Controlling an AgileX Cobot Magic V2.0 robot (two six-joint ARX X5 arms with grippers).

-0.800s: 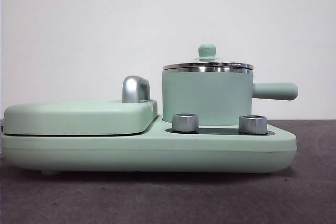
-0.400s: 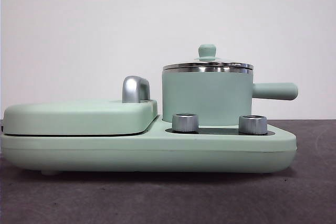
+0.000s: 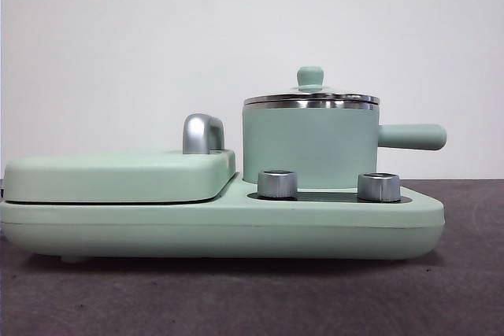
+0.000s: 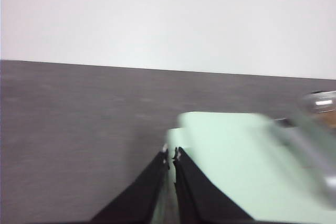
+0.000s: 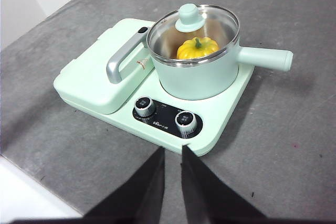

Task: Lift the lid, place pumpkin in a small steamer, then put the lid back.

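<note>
The small steamer (image 3: 311,147) stands on the mint-green cooker base (image 3: 236,230), its side handle pointing right. The lid (image 3: 310,78) sits flat on the steamer's steel rim. In the right wrist view the pumpkin (image 5: 197,49) lies inside the small steamer (image 5: 197,80), seen through the glass lid (image 5: 189,17). My right gripper (image 5: 172,148) hangs well back from the cooker, shut and holding nothing. In its own blurred wrist view, my left gripper (image 4: 171,153) is shut and bare beside the cooker's pale green corner. Neither arm shows in the front view.
A wide flat griddle cover (image 3: 118,175) with a curved steel handle (image 3: 203,133) fills the cooker's left half. Two steel knobs (image 3: 277,183) (image 3: 379,186) stand in front of the steamer. Dark grey tabletop (image 5: 273,145) surrounds the cooker, and a white wall rises behind.
</note>
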